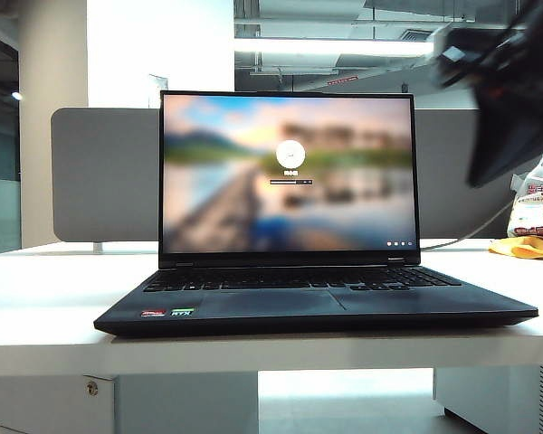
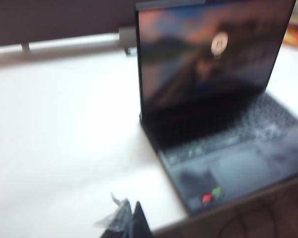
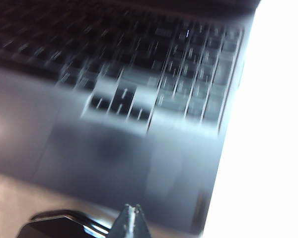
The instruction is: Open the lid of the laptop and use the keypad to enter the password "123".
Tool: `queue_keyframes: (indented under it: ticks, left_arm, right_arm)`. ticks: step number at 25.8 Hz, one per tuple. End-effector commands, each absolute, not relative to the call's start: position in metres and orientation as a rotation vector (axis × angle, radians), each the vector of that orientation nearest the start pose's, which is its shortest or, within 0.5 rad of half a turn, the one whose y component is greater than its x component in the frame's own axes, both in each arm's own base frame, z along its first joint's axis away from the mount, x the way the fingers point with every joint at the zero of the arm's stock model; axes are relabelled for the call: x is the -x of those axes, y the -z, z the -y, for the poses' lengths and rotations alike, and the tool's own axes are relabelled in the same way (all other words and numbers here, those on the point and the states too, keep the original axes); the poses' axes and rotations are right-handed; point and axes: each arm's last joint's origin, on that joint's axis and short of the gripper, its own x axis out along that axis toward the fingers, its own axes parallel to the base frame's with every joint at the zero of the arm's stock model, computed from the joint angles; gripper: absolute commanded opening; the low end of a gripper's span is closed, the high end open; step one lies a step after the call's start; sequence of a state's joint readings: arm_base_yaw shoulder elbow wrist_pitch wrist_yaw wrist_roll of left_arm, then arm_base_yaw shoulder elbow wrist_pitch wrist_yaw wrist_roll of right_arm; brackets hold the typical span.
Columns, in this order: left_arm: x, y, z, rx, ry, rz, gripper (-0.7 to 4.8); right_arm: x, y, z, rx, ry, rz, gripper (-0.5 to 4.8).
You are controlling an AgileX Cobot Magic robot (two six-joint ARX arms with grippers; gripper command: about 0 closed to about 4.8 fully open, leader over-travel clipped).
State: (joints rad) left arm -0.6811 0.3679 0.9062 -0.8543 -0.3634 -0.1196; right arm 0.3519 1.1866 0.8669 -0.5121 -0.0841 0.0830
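At frame centre, laptop (image 1: pixel 315 298) sits with lid (image 1: pixel 288 172) raised.
Press keypad (image 1: pixel 308 278) keys lightly; they are shallow and stiff. Right gripper (image 3: pixel 131 218), upper right, jaws together; left gripper (image 2: pixel 129 220) jaws: together.

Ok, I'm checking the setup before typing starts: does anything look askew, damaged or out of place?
Nothing stands out. The laptop sits square on the table, its lid upright showing a login screen. The left gripper and right gripper are clear of it.
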Motion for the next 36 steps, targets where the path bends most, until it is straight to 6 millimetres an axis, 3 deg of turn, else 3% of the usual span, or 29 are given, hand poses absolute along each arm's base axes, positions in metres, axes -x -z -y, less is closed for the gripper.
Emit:
queue_keyframes:
  ticks: [1,7,26,31,36]
  left_arm:
    - [-0.04,-0.342,0.018,-0.082,0.254,-0.33,-0.04]
    - [-0.04,-0.341,0.018,-0.084,0.261,-0.332,-0.03]
    - [-0.039,-0.341,0.017,-0.084,0.26,-0.332,-0.03]
    - [-0.039,-0.341,0.017,-0.084,0.26,-0.332,-0.03]
    - [-0.039,-0.341,0.017,-0.084,0.26,-0.332,-0.03]
  right_arm:
    - [-0.192,-0.261,-0.074,-0.029,-0.37,-0.702,-0.06]
    - [-0.161,-0.267,-0.061,-0.027,-0.348,-0.653,-0.05]
    - [-0.161,-0.267,-0.059,-0.022,-0.329,-0.65,-0.05]
    - [-0.151,-0.281,-0.044,0.006,-0.271,-0.479,-0.05]
    - [-0.133,-0.273,-0.019,-0.085,-0.115,-0.264,-0.05]
